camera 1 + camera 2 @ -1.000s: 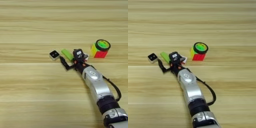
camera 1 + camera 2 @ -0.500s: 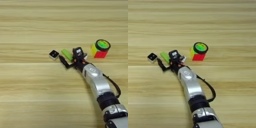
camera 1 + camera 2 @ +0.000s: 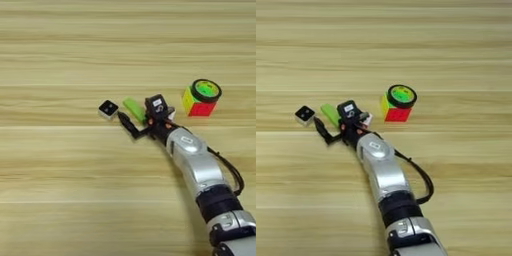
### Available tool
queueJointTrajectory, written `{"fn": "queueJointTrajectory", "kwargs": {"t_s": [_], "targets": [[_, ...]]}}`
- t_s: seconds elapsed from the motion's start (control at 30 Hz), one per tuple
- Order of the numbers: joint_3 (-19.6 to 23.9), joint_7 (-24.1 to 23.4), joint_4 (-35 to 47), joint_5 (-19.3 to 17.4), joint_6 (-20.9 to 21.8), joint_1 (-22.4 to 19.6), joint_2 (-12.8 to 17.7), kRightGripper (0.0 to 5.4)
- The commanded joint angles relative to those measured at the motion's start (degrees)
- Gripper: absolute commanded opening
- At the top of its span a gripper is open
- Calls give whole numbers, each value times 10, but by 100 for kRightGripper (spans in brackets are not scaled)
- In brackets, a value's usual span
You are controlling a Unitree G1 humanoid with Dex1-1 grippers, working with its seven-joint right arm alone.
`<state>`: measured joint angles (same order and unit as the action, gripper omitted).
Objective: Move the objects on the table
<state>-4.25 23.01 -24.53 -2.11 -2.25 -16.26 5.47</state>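
Note:
A multicoloured puzzle cube [image 3: 199, 103] stands right of centre with the black tape ring [image 3: 206, 89] lying on top of it. The lime-green bar [image 3: 133, 108] lies slanted on the table [image 3: 60, 190], and the tiny white box with a black top [image 3: 108, 108] sits just to its left. My right gripper [image 3: 138, 113] is open around the bar's near end. One black finger [image 3: 128, 125] lies in front of the bar, and the gripper's other side is behind it. A bit of the white-and-red card [image 3: 365, 118] peeks out beside the gripper.
My silver forearm [image 3: 196, 165] runs from the bottom right corner up to the gripper, with a black cable [image 3: 231, 170] looping off its right side. Bare planks stretch across the far quarter and the whole left side.

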Motion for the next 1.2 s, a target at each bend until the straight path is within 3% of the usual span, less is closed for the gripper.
{"fn": "queueJointTrajectory", "kwargs": {"t_s": [0.03, 0.37, 0.63, 0.93, 1.2], "targets": [[21, -14, 7, -4, -22, -5, 22, 536], [54, -27, 14, -7, -25, 3, 48, 536], [64, -26, 32, -11, -29, 5, 51, 536], [50, -6, 122, -19, -24, 30, 38, 536], [32, -2, 217, -21, -49, 30, 36, 536]]}}
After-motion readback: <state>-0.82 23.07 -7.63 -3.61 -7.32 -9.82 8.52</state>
